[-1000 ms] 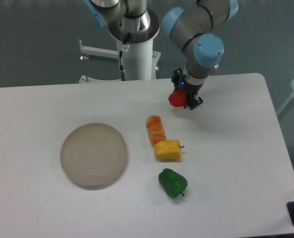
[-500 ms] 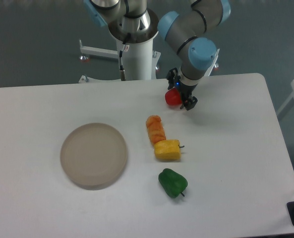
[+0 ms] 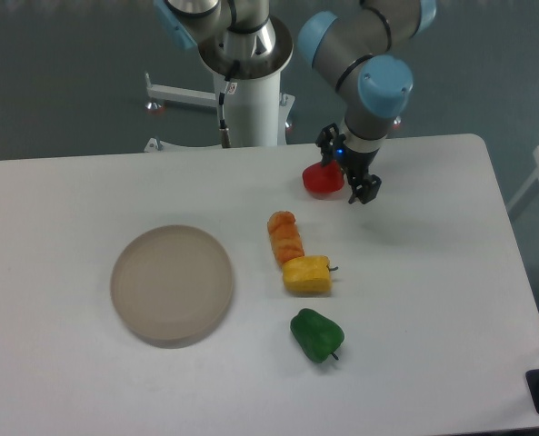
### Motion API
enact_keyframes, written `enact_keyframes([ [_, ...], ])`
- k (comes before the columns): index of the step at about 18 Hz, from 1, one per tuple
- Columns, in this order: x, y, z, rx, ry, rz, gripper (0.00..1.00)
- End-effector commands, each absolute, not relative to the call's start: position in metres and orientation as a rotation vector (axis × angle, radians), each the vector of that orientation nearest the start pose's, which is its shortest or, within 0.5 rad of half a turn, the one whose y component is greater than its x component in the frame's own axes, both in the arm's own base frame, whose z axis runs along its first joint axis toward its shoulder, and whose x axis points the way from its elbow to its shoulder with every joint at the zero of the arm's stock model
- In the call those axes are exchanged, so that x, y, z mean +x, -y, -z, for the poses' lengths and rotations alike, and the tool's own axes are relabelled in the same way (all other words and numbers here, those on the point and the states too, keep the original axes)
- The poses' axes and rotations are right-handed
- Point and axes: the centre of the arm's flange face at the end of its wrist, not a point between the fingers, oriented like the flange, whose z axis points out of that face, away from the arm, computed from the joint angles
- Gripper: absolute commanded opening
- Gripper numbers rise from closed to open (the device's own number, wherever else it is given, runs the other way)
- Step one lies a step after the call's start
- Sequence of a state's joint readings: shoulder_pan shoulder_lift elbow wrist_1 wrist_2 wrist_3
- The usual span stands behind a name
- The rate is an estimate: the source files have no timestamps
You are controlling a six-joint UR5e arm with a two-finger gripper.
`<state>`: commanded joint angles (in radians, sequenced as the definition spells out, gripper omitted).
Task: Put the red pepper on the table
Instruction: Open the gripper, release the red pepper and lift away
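I take the plate (image 3: 172, 285) as my landmark; it lies at the left of the table (image 3: 433, 300). To its right stand an orange-brown bread roll, a yellow pepper (image 3: 306, 274) and, nearer the front, a green pepper (image 3: 317, 334). Up and right of the plate, past the bread roll, the red pepper (image 3: 323, 180) appears to sit on the white top. My gripper (image 3: 354, 177) hangs at the pepper's right side, its fingers open; I cannot tell whether either finger touches it. I judge the placing at its release. Next I should rise without nudging the pepper. I can read no writing anywhere.
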<state>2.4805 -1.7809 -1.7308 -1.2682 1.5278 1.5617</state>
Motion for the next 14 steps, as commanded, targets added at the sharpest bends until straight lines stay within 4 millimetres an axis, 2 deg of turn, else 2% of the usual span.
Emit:
enact_keyframes([
  [3, -0.364, -0.467, -0.361, -2.956, -0.992, 0.117, 1.00],
  [6, -0.379, -0.485, -0.378, -2.938, -0.996, 0.113, 1.00],
  [8, -0.379, -0.501, -0.390, -2.921, -1.026, 0.070, 1.00],
  [10, -0.387, -0.511, -0.394, -2.914, -1.050, 0.043, 1.00],
  [12, -0.379, -0.535, -0.394, -2.895, -1.106, 0.026, 1.00],
  [14, -0.375, -0.536, -0.386, -2.912, -1.136, 0.025, 1.00],
])
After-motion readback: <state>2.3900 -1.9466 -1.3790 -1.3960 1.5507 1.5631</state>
